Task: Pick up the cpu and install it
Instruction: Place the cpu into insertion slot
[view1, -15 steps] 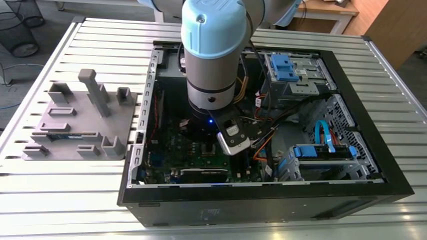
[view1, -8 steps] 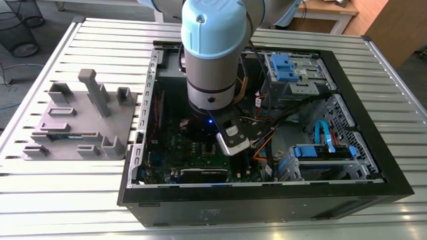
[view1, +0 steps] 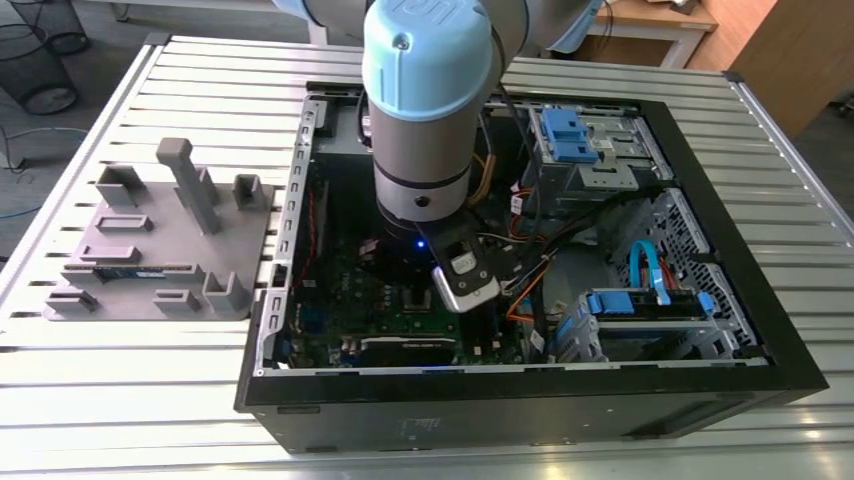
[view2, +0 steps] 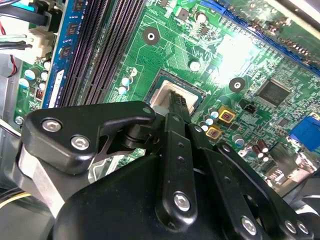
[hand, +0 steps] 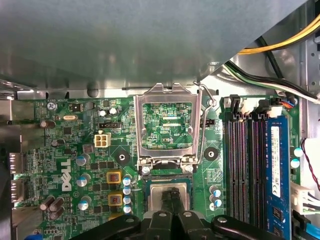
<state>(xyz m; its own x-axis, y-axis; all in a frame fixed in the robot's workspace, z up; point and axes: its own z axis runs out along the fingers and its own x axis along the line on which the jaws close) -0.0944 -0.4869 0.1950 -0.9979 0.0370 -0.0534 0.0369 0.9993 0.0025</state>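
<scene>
Installing: end effector (hand: 170, 195), tips pressed together, over the cpu (hand: 155, 196) in the socket (hand: 146, 189); seating demands square alignment.

tool (view2: 178, 103) low over motherboard socket (view2: 196, 93)

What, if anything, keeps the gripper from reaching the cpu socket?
Seemingly nothing: the metal cover is flipped open off the socket, and the gripper sits right above the cpu there.
</scene>
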